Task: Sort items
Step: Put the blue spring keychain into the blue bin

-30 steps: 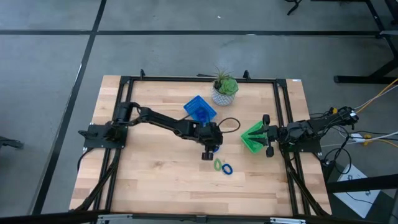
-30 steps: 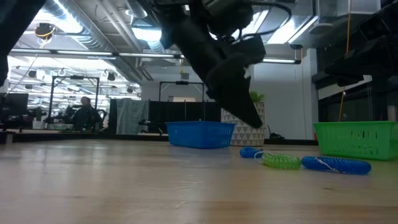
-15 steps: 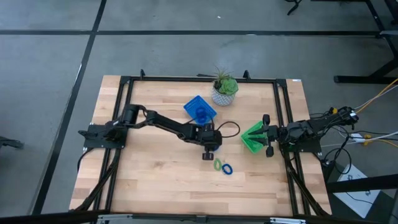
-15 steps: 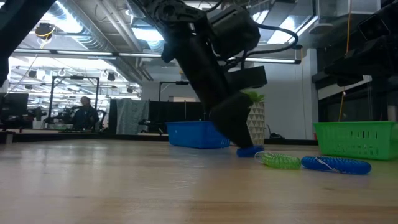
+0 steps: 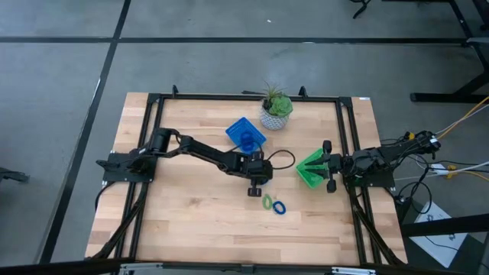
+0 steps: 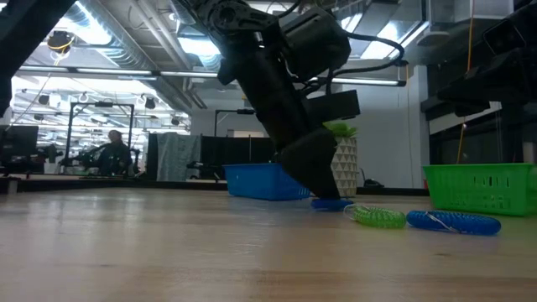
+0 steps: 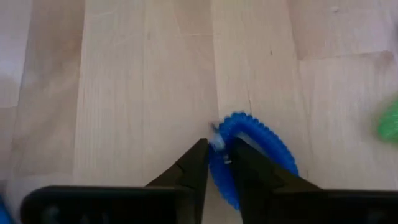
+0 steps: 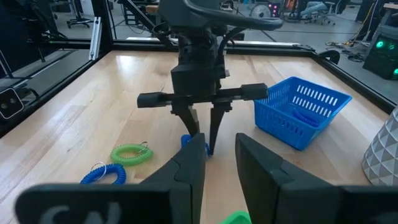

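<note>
My left gripper (image 5: 257, 189) stands over the table's middle, fingers pointing down, shut on a blue coiled ring (image 7: 261, 134). The low view shows the ring (image 6: 334, 203) flat on the wood under the fingertips. A light green ring (image 5: 267, 202) and another blue ring (image 5: 279, 207) lie flat just to the right, nearer the near edge. My right gripper (image 8: 221, 155) waits open at the right side, above the green tray (image 5: 311, 169). The blue tray (image 5: 245, 134) has blue rings in it. My left gripper pinches the blue ring between its two fingers, on one stretch of the loop (image 7: 225, 127). The fingers (image 7: 196, 162) come from above, pointing down. The rest of the loop (image 7: 280, 155) curves out beyond them and lies on the table.
A potted plant (image 5: 276, 112) stands at the far edge behind the blue tray. A black frame (image 5: 229, 97) runs round the tabletop. Bare wood lies to the left and toward the near edge. A person (image 6: 111, 151) sits far back in the room.
My left gripper has gone down from above the table onto the blue ring, its fingertips now at the wood around the loop. The ring has shifted slightly along the table. The right arm has kept still.
</note>
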You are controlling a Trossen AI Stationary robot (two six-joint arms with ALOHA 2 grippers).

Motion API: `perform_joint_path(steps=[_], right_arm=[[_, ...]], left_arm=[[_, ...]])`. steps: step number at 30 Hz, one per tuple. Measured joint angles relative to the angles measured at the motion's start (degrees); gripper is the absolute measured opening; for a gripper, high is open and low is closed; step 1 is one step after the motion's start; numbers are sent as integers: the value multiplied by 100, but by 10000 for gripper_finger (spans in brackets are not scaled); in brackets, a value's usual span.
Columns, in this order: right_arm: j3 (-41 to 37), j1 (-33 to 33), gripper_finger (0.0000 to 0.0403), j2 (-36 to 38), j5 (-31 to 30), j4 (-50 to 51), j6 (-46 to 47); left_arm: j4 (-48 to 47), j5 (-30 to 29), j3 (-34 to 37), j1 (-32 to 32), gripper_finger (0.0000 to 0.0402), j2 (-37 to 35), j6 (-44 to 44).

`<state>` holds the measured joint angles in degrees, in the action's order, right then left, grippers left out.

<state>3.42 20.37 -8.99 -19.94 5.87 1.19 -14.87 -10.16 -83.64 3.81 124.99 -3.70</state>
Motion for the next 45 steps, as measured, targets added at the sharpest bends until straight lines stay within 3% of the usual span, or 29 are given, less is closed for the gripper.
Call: perform_joint_path(steps=[6,20,36,45], right_arm=[[0,-1,90,1,1,0,-1],[0,-1,90,2,0,-2,-2],[0,1,90,2,46,0,0],[0,1,90,0,46,2,0]], left_arm=[[10,156,2,-16,11,2,-55],[-34,109,42,-31,6,-168,-218],[-230,-767,22,-15,5,-1264,-531],[-735,-1584,20,0,5,-1868,-676]])
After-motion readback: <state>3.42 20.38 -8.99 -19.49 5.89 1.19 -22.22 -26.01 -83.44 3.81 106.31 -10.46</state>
